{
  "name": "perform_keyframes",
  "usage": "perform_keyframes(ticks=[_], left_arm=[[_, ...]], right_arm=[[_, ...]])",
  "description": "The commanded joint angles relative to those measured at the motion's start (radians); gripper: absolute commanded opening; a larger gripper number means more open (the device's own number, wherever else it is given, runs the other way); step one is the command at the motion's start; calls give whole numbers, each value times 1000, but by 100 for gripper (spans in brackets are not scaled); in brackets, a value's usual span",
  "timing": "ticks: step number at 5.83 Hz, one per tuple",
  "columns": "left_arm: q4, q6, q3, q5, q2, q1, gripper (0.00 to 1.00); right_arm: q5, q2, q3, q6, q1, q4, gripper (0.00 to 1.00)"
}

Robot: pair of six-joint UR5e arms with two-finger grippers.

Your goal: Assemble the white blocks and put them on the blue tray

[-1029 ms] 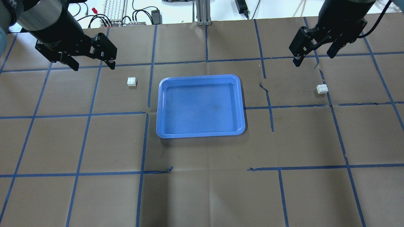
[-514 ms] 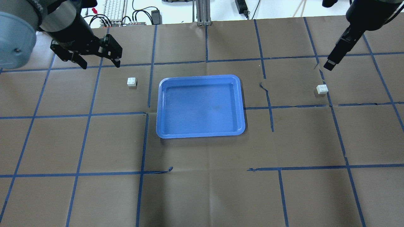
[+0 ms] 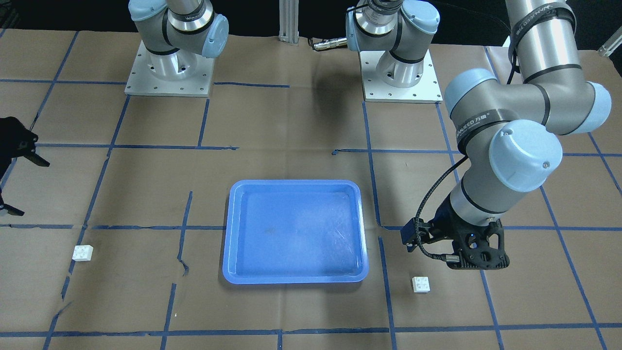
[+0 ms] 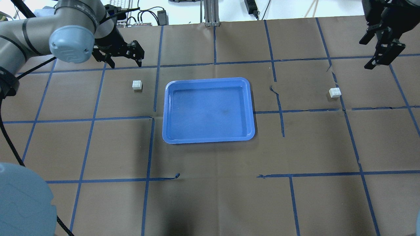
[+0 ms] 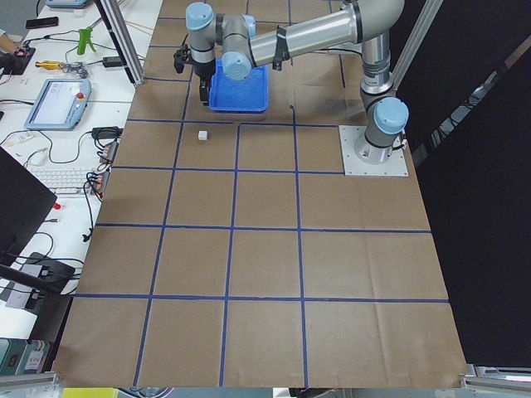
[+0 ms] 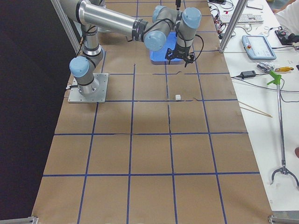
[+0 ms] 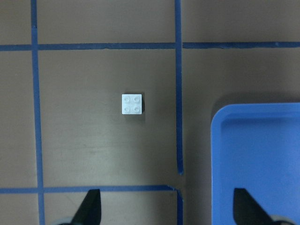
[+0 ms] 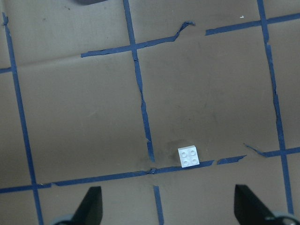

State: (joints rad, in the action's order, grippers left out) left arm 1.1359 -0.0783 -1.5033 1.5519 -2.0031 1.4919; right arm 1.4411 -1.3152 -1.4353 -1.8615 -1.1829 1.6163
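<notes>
White studded block [image 7: 132, 104], twin [image 8: 188, 157], blue tray [image 4: 208, 110]

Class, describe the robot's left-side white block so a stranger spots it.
Find the tray mid-table. The block lies beside its far corner on the robot's left. Unlike the other block, it is near the tray and clear of tape.
</notes>
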Motion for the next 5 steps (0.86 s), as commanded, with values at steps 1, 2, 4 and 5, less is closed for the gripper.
perform_keyframes(ticks=[1, 2, 4, 5], left_arm=[[-170, 0, -52, 2, -112, -4, 99], [-238, -3, -87, 5, -135, -5, 99], [-260, -1, -95, 66, -158, -25, 99], [-268, -21, -86, 66, -183, -25, 99]], right_arm=[[-121, 115, 1, -224, 92, 80, 100], [-199, 190, 1, -229, 121, 85, 100], [-268, 322, 0, -370, 146, 93, 100], [-289, 358, -2, -373, 150, 93, 100]])
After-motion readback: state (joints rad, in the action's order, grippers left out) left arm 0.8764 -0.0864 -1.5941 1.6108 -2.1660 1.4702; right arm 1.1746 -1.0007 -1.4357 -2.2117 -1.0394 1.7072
